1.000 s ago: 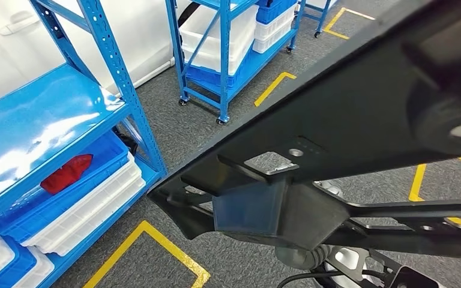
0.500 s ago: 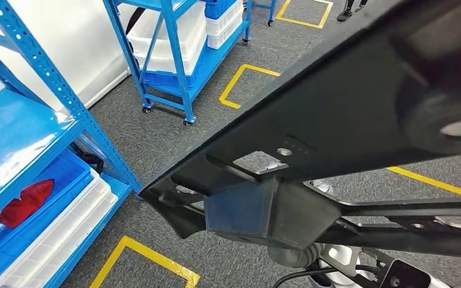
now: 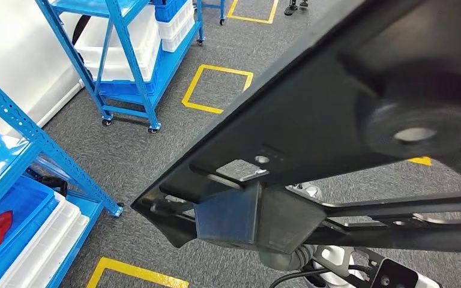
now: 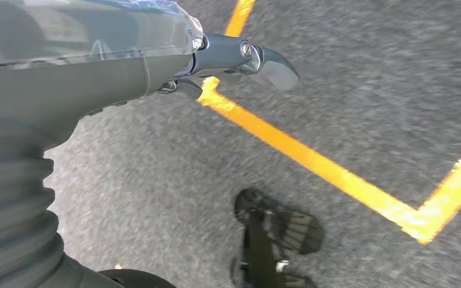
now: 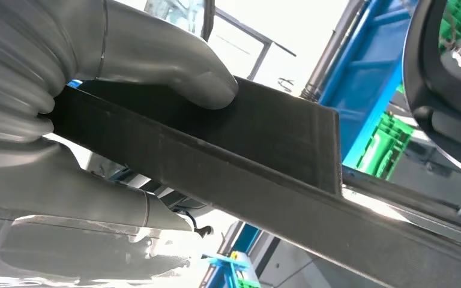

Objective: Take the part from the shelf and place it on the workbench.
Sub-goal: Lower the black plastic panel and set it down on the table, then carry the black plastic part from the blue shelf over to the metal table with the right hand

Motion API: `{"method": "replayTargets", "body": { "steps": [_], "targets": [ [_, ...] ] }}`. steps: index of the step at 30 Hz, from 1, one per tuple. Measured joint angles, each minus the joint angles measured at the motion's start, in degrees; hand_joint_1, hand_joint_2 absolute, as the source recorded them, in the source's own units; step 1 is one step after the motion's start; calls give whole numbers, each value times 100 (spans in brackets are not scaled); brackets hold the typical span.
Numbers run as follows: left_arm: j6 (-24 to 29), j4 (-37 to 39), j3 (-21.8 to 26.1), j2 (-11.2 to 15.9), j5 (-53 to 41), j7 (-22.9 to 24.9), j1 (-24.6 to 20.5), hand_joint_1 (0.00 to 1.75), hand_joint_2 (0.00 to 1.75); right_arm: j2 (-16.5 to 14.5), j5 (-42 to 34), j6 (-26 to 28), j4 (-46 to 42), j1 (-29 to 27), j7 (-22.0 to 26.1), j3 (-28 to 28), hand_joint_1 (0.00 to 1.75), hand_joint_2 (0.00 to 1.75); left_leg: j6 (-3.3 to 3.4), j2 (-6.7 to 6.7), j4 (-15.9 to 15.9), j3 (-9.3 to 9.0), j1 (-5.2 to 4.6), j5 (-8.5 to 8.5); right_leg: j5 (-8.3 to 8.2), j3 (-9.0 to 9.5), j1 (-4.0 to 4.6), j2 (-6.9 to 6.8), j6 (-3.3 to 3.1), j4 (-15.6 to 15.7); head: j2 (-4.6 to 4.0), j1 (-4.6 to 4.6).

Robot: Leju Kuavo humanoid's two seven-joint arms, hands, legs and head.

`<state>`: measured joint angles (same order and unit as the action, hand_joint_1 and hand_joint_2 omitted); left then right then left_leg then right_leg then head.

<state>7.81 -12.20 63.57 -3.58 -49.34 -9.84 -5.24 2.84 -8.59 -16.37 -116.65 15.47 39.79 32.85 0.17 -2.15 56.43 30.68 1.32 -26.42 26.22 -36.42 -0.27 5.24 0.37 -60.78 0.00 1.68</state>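
Across head view, blue shelf point(image 3: 12, 150) sliding away leftward: robot turning, carrying black part point(image 3: 312, 120) off shelf. Right hand point(image 5: 126, 78) clamping part's edge. Left hand point(image 4: 234, 57): empty. Workbench pending.

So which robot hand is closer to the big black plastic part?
Right. The right hand grips the big black plastic part, thumb pressed on it. The left hand hangs over grey carpet, holding nothing.
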Motion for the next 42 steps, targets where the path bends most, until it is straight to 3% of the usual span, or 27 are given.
{"method": "replayTargets", "body": {
  "steps": [2,4,5,6,8,9,11,13,15,17,18,19,20,21,22,24,26,28,30,32,33,35,36,37,39,41,42],
  "targets": [
    [-15,0,13,-4,-2,-28,9,0,175,-3,28,-47,20,-15,1,0,143,175,53,171,-19,-3,-27,6,371,-350,-6,-361,22,-727,0,0],
    [-41,0,22,-6,-13,-34,20,0,175,-4,44,-79,51,-49,1,-3,143,175,60,344,-16,0,-53,-2,583,-657,-34,-475,49,-1358,0,1],
    [-54,0,25,-10,-26,-32,19,0,175,-4,61,-98,66,-70,1,-8,143,175,57,423,-13,-1,-59,-9,540,-663,-45,-497,56,-1385,0,1],
    [-59,0,25,-17,-40,-26,13,0,175,-6,82,-117,77,-89,1,-15,143,175,48,495,-9,-7,-62,-18,397,-539,-51,-529,56,-1159,0,1],
    [-48,0,25,-32,-60,-11,3,0,175,-22,124,-169,87,-119,1,-39,143,175,13,611,6,-28,-73,-50,69,-73,-29,-737,18,-323,0,1],
    [-37,0,25,-37,-60,-7,1,0,175,-42,144,-205,88,-133,1,-56,143,175,-14,657,13,-41,-83,-69,-26,110,-7,-845,-10,19,0,0],
    [-11,0,31,-41,-46,-3,1,0,175,-93,185,-293,89,-165,1,-95,143,175,-79,750,14,-68,-97,-96,-42,229,46,-926,-67,269,0,0],
    [13,0,48,-45,-14,-12,-8,0,175,-148,205,-373,88,-197,1,-135,143,175,-151,815,8,-103,-84,-123,-71,230,47,-790,-121,301,0,0],
    [34,0,67,-46,12,-36,-14,0,175,-210,199,-443,87,-212,2,-170,143,175,-205,616,199,-49,-60,-285,-107,253,15,-672,-194,352,0,0],
    [49,0,86,-45,18,-60,-3,0,175,-278,190,-510,89,-219,3,-193,143,175,-235,336,880,258,-44,-660,-129,256,4,-544,-243,373,0,1],
    [54,0,95,-45,18,-66,7,0,175,-303,189,-540,90,-223,3,-201,143,175,-243,285,1297,462,-43,-833,-132,249,12,-469,-254,371,0,1],
    [59,0,101,-43,18,-70,16,0,175,-317,190,-560,91,-230,3,-210,143,175,-248,267,1616,628,-43,-924,-134,247,20,-389,-259,367,0,1],
    [64,0,104,-40,19,-72,20,0,175,-327,190,-569,92,-236,2,-225,143,175,-246,263,1728,703,-43,-894,-135,247,25,-310,-260,362,0,1],
    [69,0,106,-35,17,-72,19,0,175,-335,190,-572,92,-242,2,-240,143,175,-239,253,1587,660,-41,-740,-134,252,27,-229,-258,354,0,1],
    [73,0,107,-28,10,-73,15,0,175,-348,191,-565,91,-246,1,-258,143,175,-229,208,1238,517,-36,-508,-131,258,24,-149,-252,342,0,1],
    [77,0,105,-10,-43,-67,9,0,175,-373,204,-536,83,-250,0,-296,143,175,-200,-35,429,168,-16,-149,-122,251,23,4,-217,306,0,1],
    [87,0,102,13,-115,-37,3,0,175,-393,253,-496,47,-286,-6,-344,143,175,-164,-195,88,16,-16,-84,-135,211,15,128,-151,285,0,1],
    [87,-1,99,44,-158,3,-8,0,175,-401,336,-451,-15,-373,-8,-403,143,175,-104,-102,57,3,-18,-71,-158,172,3,227,-75,290,0,1],
    [75,-3,97,85,-181,27,-14,0,175,-405,406,-417,-73,-457,-3,-451,143,175,-17,38,3,-11,-4,-30,-43,82,20,60,-24,129,0,0],
    [72,-4,96,141,-187,41,3,0,175,-413,428,-410,-103,-503,1,-489,143,175,38,194,-30,-13,-19,-13,300,-202,26,-288,6,-466,0,-1],
    [74,-4,96,173,-187,50,17,0,175,-415,426,-410,-107,-529,2,-511,143,175,48,275,-29,-10,-35,-16,489,-397,12,-397,21,-874,0,-1],
    [77,-5,96,237,-187,79,31,0,175,-417,414,-412,-106,-597,2,-553,143,175,49,436,-27,-7,-56,-26,635,-631,-24,-480,47,-1380,0,-2],
    [76,-6,96,264,-188,95,28,0,175,-417,406,-412,-106,-627,2,-569,143,175,43,507,-25,-11,-60,-34,549,-583,-38,-505,53,-1308,0,-2],
    [71,-7,96,285,-189,109,22,0,175,-419,395,-412,-105,-647,1,-581,143,175,31,571,-22,-21,-61,-45,379,-414,-46,-551,53,-1003,0,-2],
    [50,-7,96,315,-191,128,14,0,175,-426,370,-411,-105,-664,1,-596,143,175,-15,680,-7,-52,-77,-82,71,45,-26,-779,19,-166,0,-2],
    [14,-8,96,341,-192,132,7,0,175,-439,351,-411,-105,-674,4,-603,143,175,-79,772,5,-80,-100,-119,-15,258,20,-905,-42,250,0,-2],
    [-2,-9,96,350,-192,127,2,0,175,-444,348,-411,-105,-681,6,-605,143,175,-112,821,3,-93,-105,-131,-5,253,44,-866,-73,261,0,-2]
  ]
}}
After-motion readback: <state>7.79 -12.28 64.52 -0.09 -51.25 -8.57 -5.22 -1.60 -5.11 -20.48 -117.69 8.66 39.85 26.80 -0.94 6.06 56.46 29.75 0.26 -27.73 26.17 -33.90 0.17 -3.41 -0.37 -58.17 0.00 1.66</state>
